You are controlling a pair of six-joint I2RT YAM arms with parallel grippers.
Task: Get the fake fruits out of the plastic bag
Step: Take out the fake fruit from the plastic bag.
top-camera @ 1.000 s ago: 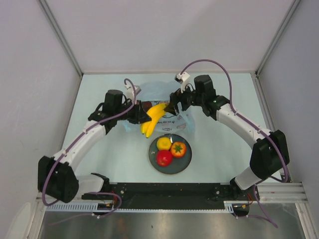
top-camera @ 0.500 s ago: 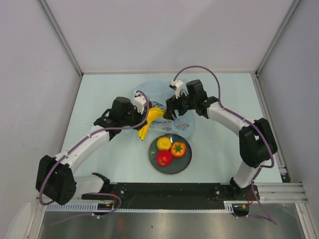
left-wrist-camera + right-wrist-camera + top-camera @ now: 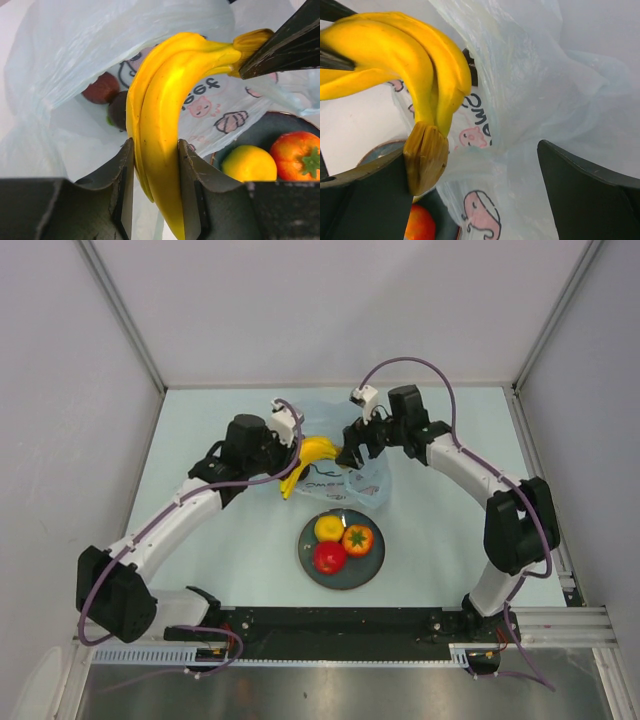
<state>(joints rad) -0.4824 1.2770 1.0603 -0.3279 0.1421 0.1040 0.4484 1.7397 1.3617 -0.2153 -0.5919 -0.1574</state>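
Note:
My left gripper (image 3: 292,454) is shut on the yellow banana bunch (image 3: 312,454) and holds it over the open mouth of the light-blue plastic bag (image 3: 362,478). In the left wrist view the banana bunch (image 3: 160,115) is clamped between my fingers (image 3: 124,185). A dark purple ball (image 3: 118,110) and a reddish-brown fruit (image 3: 102,88) lie inside the bag (image 3: 75,50). My right gripper (image 3: 352,452) is open wide over the bag (image 3: 545,100), with one finger (image 3: 365,200) beside the banana's stem (image 3: 425,157).
The dark teal plate (image 3: 358,572) sits near the arms' bases, just in front of the bag. It holds a yellow round fruit (image 3: 328,528), an orange fruit with a green top (image 3: 358,538) and a red apple (image 3: 330,557). Grey walls enclose the table.
My left gripper has carried the banana bunch away from the plate, toward the far side. The right gripper dipped toward the bag and has come back beside the banana's stem.

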